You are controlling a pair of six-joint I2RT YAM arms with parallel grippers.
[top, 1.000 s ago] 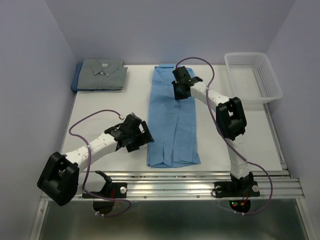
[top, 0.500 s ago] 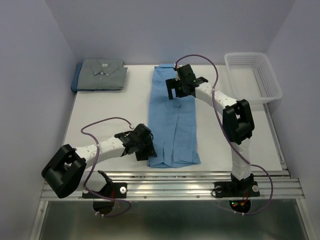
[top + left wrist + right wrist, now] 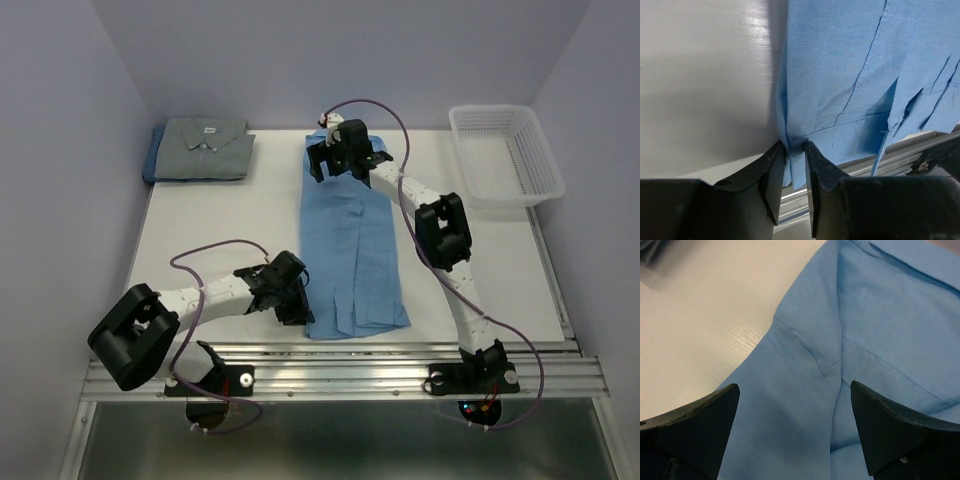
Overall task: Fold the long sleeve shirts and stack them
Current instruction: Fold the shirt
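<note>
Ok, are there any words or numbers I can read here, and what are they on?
White label at the neck of the grey shirt: too small to read.
Light blue shirt: no writing shows.
Nothing else in the pictures shows words, numbers or signs.

Over at the far right corner of the table [image 3: 200, 230] sits a white plastic mesh basket [image 3: 510, 198], upright, its long side running along the table's right edge. Along the table's near edge there's a ribbed aluminium rail [image 3: 350, 372] stretching the full width, and pale lavender walls [image 3: 60, 150] close in on the table's left, far and right sides.
</note>
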